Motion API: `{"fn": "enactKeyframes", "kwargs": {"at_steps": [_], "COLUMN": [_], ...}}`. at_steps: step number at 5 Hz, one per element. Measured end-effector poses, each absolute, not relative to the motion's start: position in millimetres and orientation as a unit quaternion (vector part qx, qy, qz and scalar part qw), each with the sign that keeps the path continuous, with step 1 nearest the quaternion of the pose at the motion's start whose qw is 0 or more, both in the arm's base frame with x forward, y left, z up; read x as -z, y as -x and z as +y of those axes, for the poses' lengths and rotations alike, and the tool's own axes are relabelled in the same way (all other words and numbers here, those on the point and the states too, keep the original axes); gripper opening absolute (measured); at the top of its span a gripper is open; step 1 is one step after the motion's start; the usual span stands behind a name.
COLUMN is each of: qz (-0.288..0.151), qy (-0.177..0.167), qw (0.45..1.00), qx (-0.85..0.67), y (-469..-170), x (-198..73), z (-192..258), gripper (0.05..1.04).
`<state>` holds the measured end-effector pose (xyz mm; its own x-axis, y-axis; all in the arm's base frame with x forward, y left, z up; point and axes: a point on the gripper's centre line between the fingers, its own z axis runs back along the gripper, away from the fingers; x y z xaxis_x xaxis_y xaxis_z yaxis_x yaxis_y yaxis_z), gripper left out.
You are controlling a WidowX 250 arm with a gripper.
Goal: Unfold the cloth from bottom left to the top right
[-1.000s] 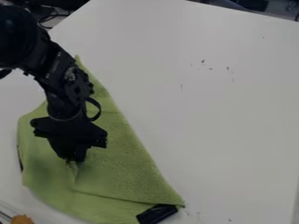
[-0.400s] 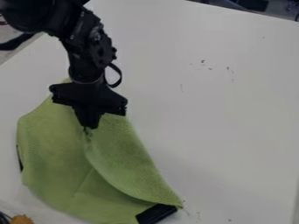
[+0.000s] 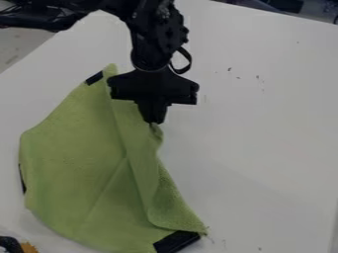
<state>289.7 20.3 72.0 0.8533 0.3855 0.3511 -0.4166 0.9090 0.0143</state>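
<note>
Sundries, at the lower left: one small black object (image 3: 9, 242), its nature unclear, and one rough orange piece (image 3: 28, 247) beside it.

Cloth, green, textured fabric (image 3: 72, 148): one, spread over the left half of the pale, smooth worktop (image 3: 264, 148), partly opened, its right side folded over in a long flap. Judged light, soft and limp, not fragile; pushing would only crumple it. Best hold: the loose corner of the upper layer, lifted low and drawn toward the top right, with the layer beneath left flat. A pinch taking in both layers would drag the whole piece.

Black flat patches, along the cloth's border: three. First (image 3: 22, 179), a thin strip at the left edge; second (image 3: 94, 78), near the upper tip; third (image 3: 176, 241), the broadest in view, at the bottom right. Whether they fasten the cloth down, I cannot tell.

Hand, black, two-fingered (image 3: 153, 120): one, hanging from one black jointed arm (image 3: 157, 34) above the cloth's upper right side. Fingers pressed together, pinching a gathered bit of the flap's edge, which puckers just below the tips.

Marks, small and dark (image 3: 229, 69), on the worktop right of the hand: several, too faint to number surely. By my reckoning the flap has further to travel rightward before release.
</note>
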Motion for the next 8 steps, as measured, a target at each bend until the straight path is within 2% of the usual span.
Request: {"fn": "enactKeyframes", "kwargs": {"at_steps": [1,2,3,4,5,6,8], "qz": [-0.176,-0.174,-0.189,-0.198,-0.2,-0.201,-0.186], "qy": [-0.013,0.007,0.026,0.037,0.04,0.045,0.037], "qw": [0.966,0.975,0.977,0.978,0.978,0.977,0.98], "qx": [-0.187,-0.137,-0.095,-0.058,-0.047,-0.055,-0.058], "y": [-312,-341,-370,-392,-398,-397,-388], "x": [-51,-44,-39,-36,-34,-33,-26], "z": [-5,-29,-52,-70,-76,-77,-73], "gripper": [0.072,0.072,0.072,0.072,0.099,0.272,0.856]}}
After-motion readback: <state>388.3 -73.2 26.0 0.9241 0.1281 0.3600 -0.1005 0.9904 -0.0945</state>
